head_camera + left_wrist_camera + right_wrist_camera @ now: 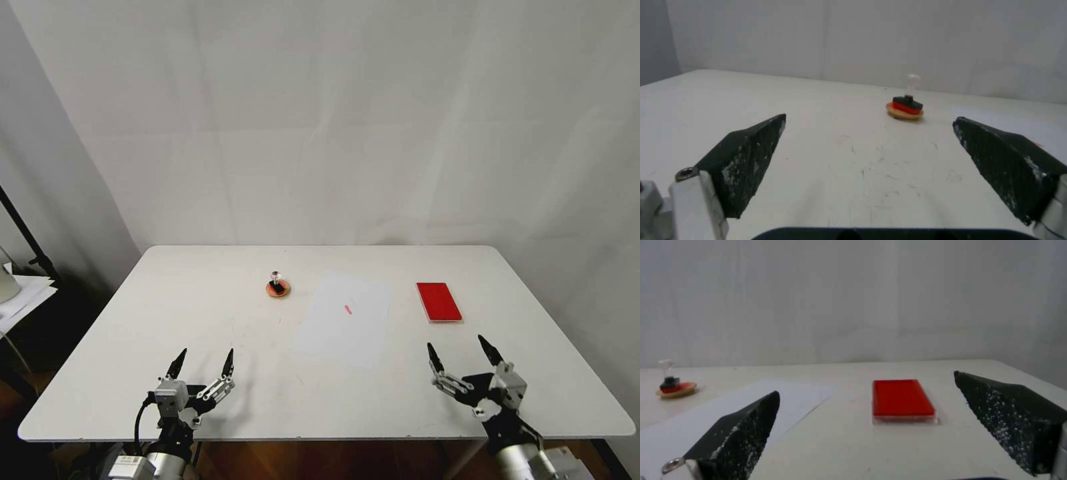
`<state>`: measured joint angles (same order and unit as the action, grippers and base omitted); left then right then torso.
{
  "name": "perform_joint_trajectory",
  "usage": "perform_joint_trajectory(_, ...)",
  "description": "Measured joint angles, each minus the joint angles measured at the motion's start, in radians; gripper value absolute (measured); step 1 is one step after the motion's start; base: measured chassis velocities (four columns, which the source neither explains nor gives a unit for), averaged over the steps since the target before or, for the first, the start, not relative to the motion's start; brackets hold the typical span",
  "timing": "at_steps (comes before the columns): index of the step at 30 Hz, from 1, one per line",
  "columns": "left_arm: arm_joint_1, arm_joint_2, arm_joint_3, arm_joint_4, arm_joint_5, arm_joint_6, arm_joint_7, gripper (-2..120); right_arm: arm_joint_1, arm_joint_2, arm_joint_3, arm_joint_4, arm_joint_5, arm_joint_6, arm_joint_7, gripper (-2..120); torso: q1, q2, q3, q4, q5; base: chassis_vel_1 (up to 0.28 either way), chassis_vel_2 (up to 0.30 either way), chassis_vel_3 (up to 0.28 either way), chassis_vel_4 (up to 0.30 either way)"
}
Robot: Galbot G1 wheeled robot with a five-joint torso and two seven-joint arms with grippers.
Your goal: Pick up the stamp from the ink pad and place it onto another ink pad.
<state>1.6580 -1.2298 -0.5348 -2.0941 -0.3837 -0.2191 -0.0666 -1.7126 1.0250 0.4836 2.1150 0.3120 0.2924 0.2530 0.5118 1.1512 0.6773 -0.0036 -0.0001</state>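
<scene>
The stamp (275, 277), black-based with a clear knob, stands upright on the small round tan-rimmed pad (285, 291) at the table's middle left. The left wrist view shows the same stamp (907, 100) on the round pad (905, 114), well beyond my open left gripper (869, 118). The flat red rectangular ink pad (439, 301) lies bare at the right. It lies just ahead of my open right gripper (866, 383) as the red pad (901, 397). Both grippers, left (205, 353) and right (456, 343), hover near the table's front edge, holding nothing.
A white sheet of paper (343, 319) with a small red mark (347, 309) lies between the two pads on the white table (167, 300). White curtain hangs behind the table. A dark stand pole and papers sit off the table's left side.
</scene>
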Motion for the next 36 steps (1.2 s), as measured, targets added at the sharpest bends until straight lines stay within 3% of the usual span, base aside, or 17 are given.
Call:
perform_joint_trajectory(7, 0.000, 0.000, 0.000, 0.000, 0.000, 0.000, 0.000, 100, -0.034, 0.103, 0.023, -0.014, -0.048, 0.003, -0.007, 100, 0.000, 0.000, 0.000, 0.0000, 0.0000, 0.000, 0.000, 0.000, 0.000)
perform_joint_trajectory(36, 0.000, 0.000, 0.000, 0.000, 0.000, 0.000, 0.000, 100, -0.011, 0.091, 0.031, -0.015, -0.049, -0.008, -0.009, 100, 0.000, 0.000, 0.000, -0.0001, 0.0000, 0.000, 0.000, 0.000, 0.000)
